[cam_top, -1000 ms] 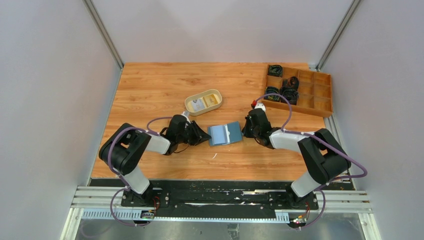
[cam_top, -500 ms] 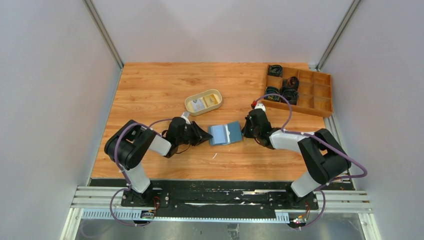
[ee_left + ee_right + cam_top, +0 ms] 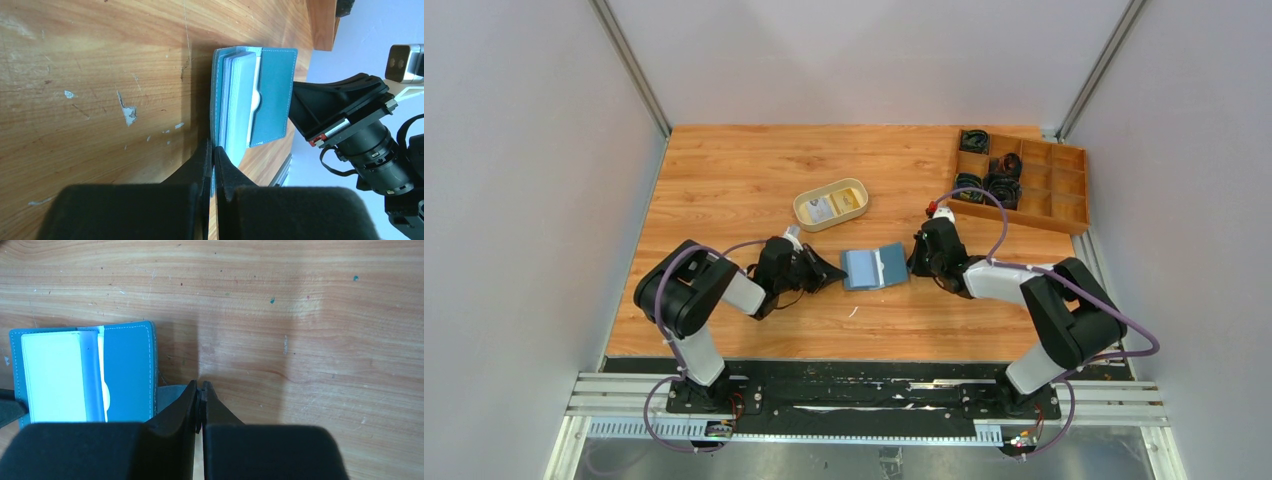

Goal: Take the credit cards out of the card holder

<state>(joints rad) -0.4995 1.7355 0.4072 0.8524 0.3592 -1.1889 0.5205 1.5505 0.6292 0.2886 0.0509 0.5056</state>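
The blue card holder (image 3: 874,267) lies open on the table between my two grippers. A block of pale blue plastic card sleeves is bound inside it, also seen edge-on in the left wrist view. My left gripper (image 3: 212,149) is shut, pinching the near edge of the card holder (image 3: 272,95); in the top view this gripper (image 3: 832,272) touches its left side. My right gripper (image 3: 200,386) is shut on the holder's grey-blue closing tab (image 3: 169,392), at the right side of the card holder (image 3: 127,370).
A cream oval tray (image 3: 806,213) behind the holder has a whitish card (image 3: 823,209) and a yellow card (image 3: 852,200) in it. A wooden compartment box (image 3: 1064,190) with dark items stands at the back right.
My left gripper's jaws have closed on the holder's left edge, and the left arm has edged slightly toward it. The right arm and the holder have stayed put.
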